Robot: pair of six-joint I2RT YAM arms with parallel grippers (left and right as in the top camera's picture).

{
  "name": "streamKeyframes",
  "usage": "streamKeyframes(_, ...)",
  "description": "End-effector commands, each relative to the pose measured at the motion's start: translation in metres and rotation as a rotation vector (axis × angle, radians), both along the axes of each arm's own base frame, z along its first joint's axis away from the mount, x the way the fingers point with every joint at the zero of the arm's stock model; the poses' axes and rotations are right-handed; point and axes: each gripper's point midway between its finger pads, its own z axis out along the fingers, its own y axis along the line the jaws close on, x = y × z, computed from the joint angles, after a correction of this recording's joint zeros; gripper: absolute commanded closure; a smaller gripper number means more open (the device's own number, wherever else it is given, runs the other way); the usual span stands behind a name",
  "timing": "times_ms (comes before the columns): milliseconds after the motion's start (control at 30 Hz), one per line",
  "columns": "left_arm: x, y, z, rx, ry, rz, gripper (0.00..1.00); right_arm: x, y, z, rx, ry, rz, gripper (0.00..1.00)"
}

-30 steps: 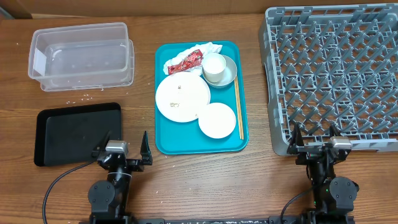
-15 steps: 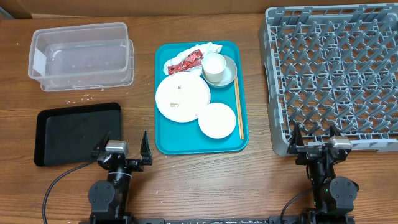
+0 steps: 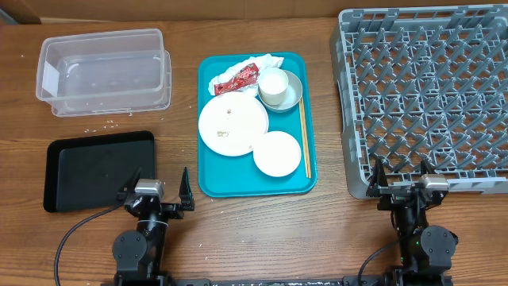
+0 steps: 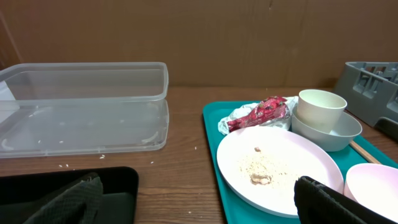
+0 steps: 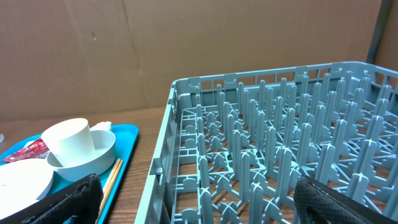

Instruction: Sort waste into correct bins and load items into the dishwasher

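A teal tray holds a large plate with rice crumbs, a small plate, a white cup inside a grey-white bowl, chopsticks, a red wrapper and a white napkin. The clear tub and the black tray lie at the left. The grey rack is at the right. My left gripper is open and empty near the front edge, between the black tray and the teal tray. My right gripper is open and empty at the rack's front edge.
Loose rice grains lie on the wood between the tub and the black tray. A cardboard wall stands behind the table. In the left wrist view the large plate is just ahead on the right.
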Motion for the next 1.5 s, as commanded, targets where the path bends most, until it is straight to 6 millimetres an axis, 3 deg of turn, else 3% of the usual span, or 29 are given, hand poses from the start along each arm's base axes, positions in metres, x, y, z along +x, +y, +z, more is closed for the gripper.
streamKeyframes(0,0.000,-0.001,-0.002,0.019,0.001,-0.005,0.00,0.000,0.000,-0.001,0.006,-0.007,0.000,0.00)
streamKeyframes(967,0.000,-0.003,-0.001,0.017,-0.002,-0.015,0.00,0.000,0.000,-0.001,0.006,-0.007,0.000,0.00)
streamKeyframes(1133,0.000,-0.007,0.001,-0.053,-0.005,-0.037,0.00,0.000,0.000,-0.001,0.006,-0.007,0.000,0.00)
streamKeyframes(1367,-0.004,-0.026,0.040,-0.306,-0.124,-0.150,0.00,0.000,0.000,-0.001,0.006,-0.007,0.000,0.00)
streamKeyframes(1467,-0.016,-0.047,0.077,-0.306,-0.258,-0.303,0.00,0.000,0.000,-0.001,0.006,-0.007,0.000,0.00)
